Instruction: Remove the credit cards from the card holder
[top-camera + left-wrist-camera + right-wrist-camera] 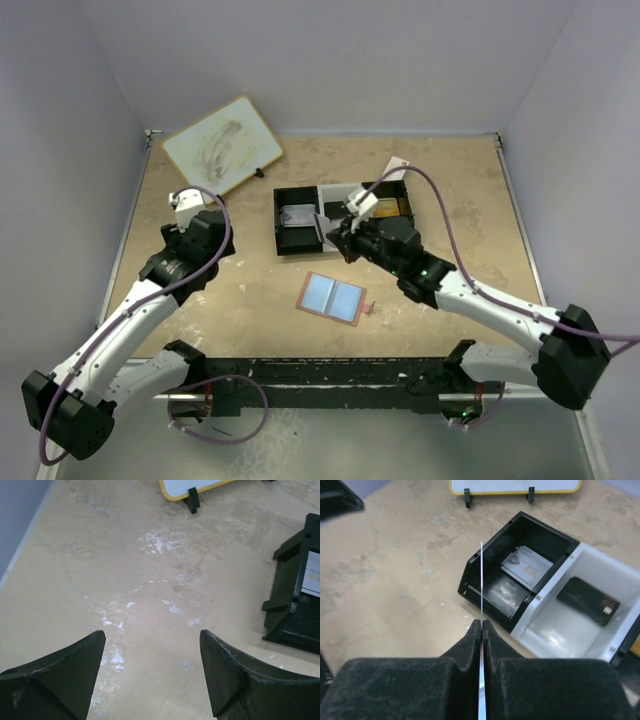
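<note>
Pale walls close in a beige table on three sides, so the working room is a box with the arms at its near edge.

The card holder lies open and flat on the table, near the front and between the two arms, its bluish pockets facing up. From above the pockets look bare, though a card tucked deep inside could not be told from this height.

The right gripper has its fingers pressed together on a thin card, held on edge and pointing up, just above the near corner of the tray. A silvery card already lies in the tray's black compartment. A dark card, or something much like one, rests in the white compartment beside it.

The task therefore looks close to finished: what seems left is to set this card down and to check the holder for any remainder.

The left gripper has its fingers wide apart with nothing between them, over bare table well away from the holder.

The edges to mind are the tray's upright walls, right under the held card. A whiteboard stands at the far left. Open table lies between tray and holder, and to the left.
</note>
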Motion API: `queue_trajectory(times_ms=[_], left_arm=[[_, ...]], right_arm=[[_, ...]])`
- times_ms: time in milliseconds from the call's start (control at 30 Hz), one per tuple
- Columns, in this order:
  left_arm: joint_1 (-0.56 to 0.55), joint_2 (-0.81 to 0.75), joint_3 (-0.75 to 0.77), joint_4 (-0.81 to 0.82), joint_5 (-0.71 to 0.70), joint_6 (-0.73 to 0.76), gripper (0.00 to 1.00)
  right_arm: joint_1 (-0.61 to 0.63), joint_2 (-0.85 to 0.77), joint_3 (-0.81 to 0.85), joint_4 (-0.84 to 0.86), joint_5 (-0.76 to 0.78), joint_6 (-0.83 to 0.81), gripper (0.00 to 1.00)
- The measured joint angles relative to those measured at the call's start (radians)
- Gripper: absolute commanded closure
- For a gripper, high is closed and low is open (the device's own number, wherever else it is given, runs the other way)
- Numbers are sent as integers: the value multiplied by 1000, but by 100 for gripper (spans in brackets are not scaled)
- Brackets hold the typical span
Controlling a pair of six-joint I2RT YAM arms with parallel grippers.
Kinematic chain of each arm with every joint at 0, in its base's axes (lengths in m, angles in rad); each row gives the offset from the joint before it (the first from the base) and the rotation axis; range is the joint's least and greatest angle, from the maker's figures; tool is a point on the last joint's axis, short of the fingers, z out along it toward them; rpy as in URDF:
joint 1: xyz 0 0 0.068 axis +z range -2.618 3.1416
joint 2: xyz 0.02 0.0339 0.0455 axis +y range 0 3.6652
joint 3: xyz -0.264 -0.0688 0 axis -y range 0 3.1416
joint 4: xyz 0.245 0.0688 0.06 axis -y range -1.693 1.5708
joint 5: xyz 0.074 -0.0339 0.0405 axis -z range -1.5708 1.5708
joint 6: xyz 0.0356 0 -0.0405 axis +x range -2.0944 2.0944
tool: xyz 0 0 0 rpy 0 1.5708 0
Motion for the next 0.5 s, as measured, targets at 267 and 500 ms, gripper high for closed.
queue_trajectory(times_ms=[267, 500], left_arm=[[0, -74, -19, -10, -151, -2, 25], [0, -73, -19, -15, -196, -9, 25]], right_arm=[[22, 307, 274, -85, 76, -285, 100], [22, 557, 518, -190, 117, -403, 100]])
